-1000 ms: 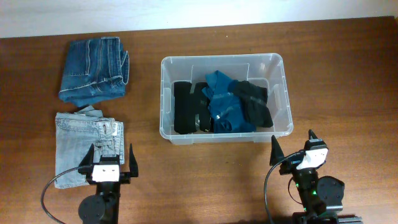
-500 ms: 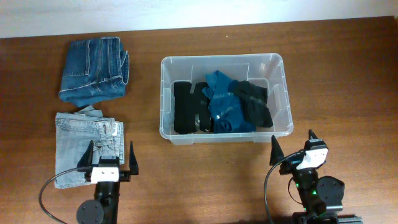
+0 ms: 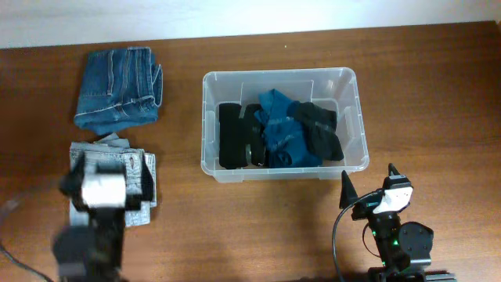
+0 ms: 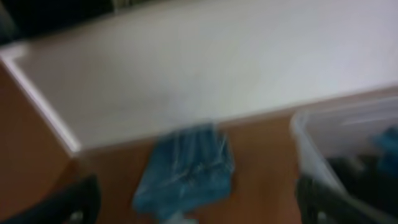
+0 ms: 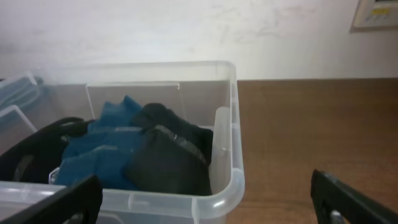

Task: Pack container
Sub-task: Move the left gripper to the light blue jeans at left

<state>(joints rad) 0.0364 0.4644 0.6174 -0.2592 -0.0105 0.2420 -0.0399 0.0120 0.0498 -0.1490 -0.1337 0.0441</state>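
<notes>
Brown wooden table, white wall behind. The container is noted mid-table, clothes inside. The left gripper and right gripper are seen fully spread, nothing held. Versus earlier frame: left gripper shifted over light jeans, blurred; right gripper unmoved.

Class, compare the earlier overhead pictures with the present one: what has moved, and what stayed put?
The left pincer swung left and forward, and is now blurred over the folded pale grey-blue jeans, jaws open. Nothing was grasped or released. The right pincer, the clear plastic rectangular container with its black and teal clothes, and the folded dark blue jeans stayed put.
</notes>
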